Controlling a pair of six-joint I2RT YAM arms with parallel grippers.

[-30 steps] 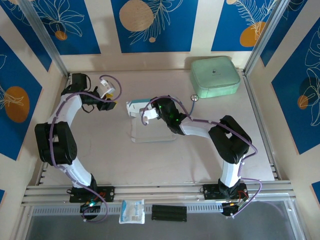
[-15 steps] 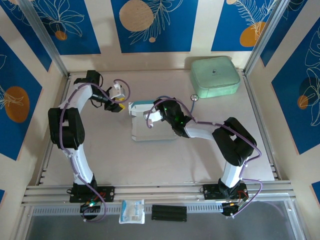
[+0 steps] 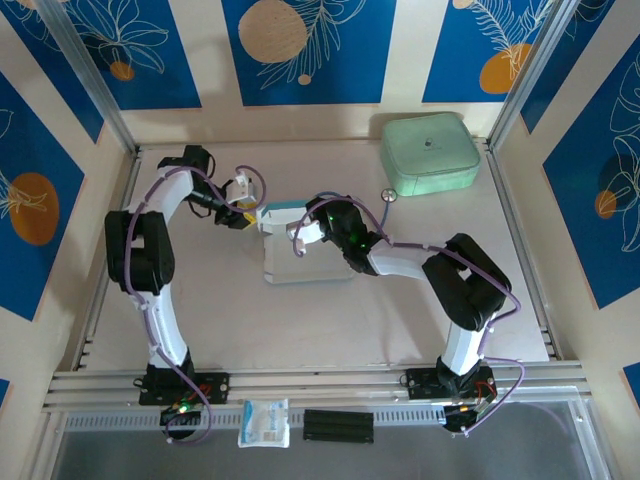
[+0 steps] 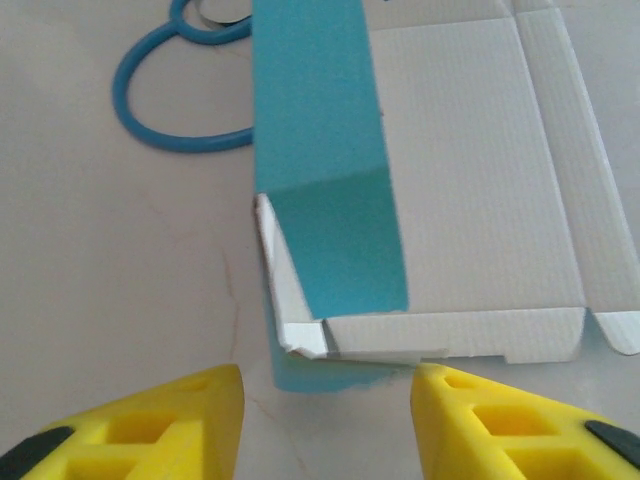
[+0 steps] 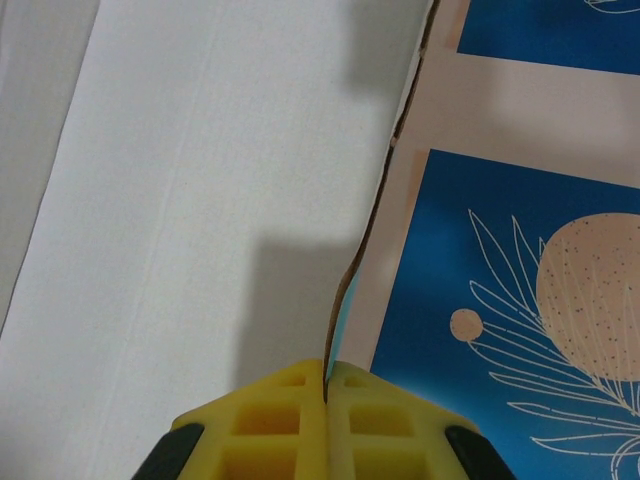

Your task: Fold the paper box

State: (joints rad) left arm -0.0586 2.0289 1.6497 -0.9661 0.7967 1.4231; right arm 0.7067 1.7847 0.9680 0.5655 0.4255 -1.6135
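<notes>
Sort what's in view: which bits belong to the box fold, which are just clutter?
Job: paper box; right gripper, shut on a panel's edge; left gripper, open near its corner.
Lying about: mint-green case; white-and-blue packet; blue cord loop.

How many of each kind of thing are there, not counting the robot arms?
Paper box: 1
Mint-green case: 1
White-and-blue packet: 1
Black ridged strip: 1
Blue cord: 1
Total: 5
</notes>
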